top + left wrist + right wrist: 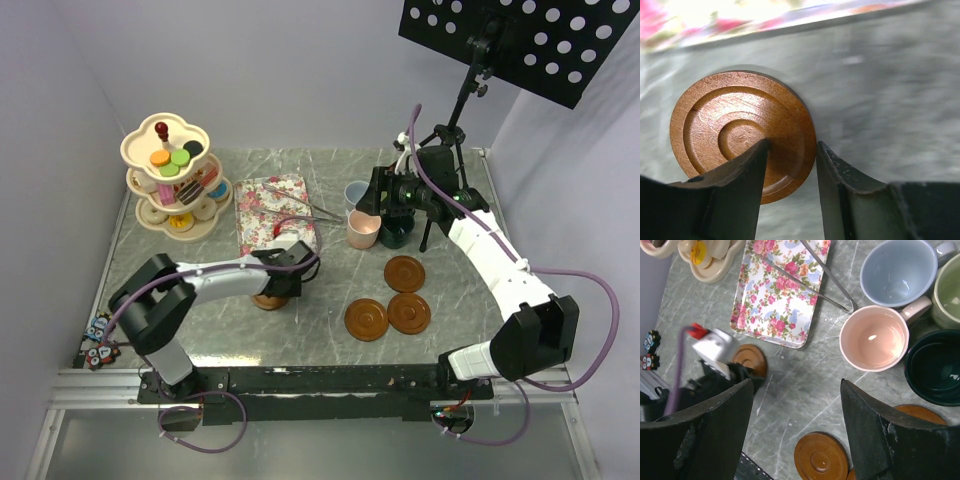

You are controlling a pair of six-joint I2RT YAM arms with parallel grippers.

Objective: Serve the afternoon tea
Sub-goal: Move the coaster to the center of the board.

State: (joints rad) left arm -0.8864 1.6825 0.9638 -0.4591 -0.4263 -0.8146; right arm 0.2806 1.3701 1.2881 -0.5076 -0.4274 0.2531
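A round brown saucer (730,120) lies flat on the marble table just in front of the floral tray. My left gripper (792,145) is down over its right edge, one finger above the dish and the other just outside the rim, jaws open and narrow. The same saucer (266,300) peeks out under that gripper (284,284). Three more saucers (405,272) (366,320) (409,313) lie mid-right. My right gripper (797,390) hangs open above bare table beside the pink mug (875,337), light blue mug (897,272), light green mug (947,290) and dark green mug (935,367). The cream stand (170,180) holds small cakes at the far left.
The floral tray (272,212) lies beside the stand with metal tongs (312,211) across its right edge. A black tripod with a perforated board (520,40) rises at the back right. Small stickers (98,340) sit at the table's left edge.
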